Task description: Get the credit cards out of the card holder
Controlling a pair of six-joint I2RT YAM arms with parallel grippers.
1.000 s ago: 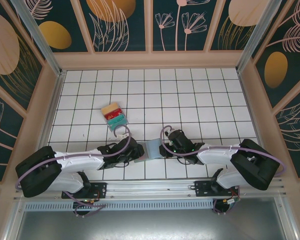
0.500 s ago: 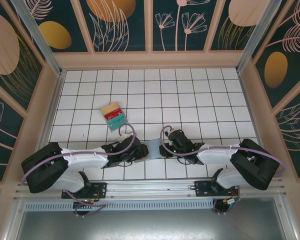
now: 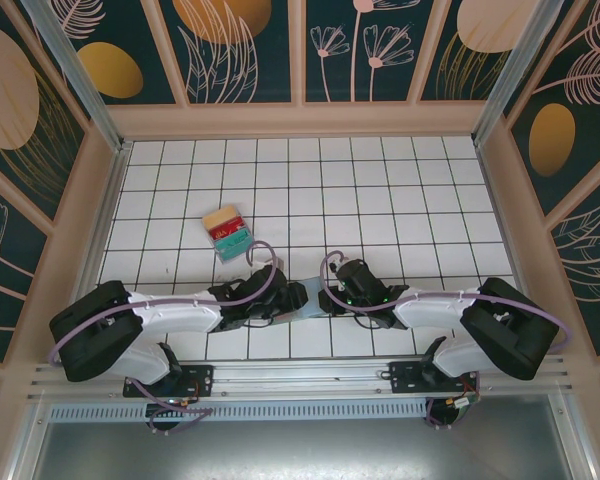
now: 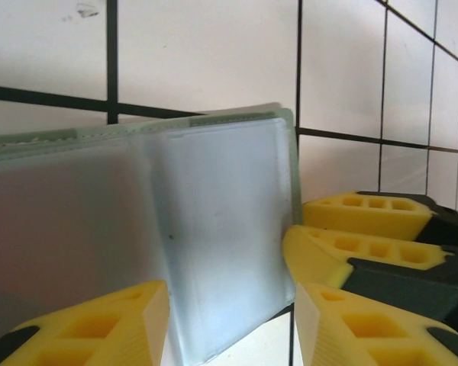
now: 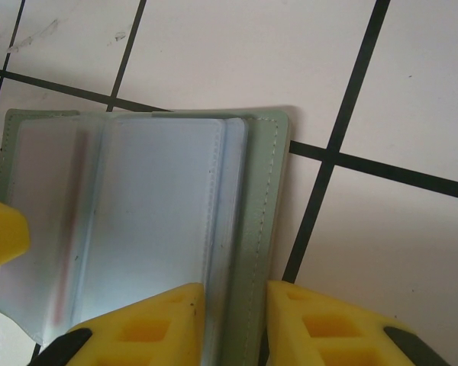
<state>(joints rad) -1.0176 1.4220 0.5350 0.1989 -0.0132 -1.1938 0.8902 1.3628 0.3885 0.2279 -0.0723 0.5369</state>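
Left claw (image 4: 229,328) has slid in over the open card holder (image 4: 214,229), jaws half spread and gripping nothing. Right claw (image 5: 233,320) pinches the holder's green edge on the worktop (image 5: 412,91), so pulling looks ready to begin. A loose stack of cards (image 3: 227,232) lies well apart, and the right claw's fingers crowd the approach.

White-tiled counter (image 3: 380,190) with its black grid lines runs back to a pale wooden frame, dark floral wall panels (image 3: 245,50) rising on three sides, a metal rail (image 3: 300,382) along the near edge.
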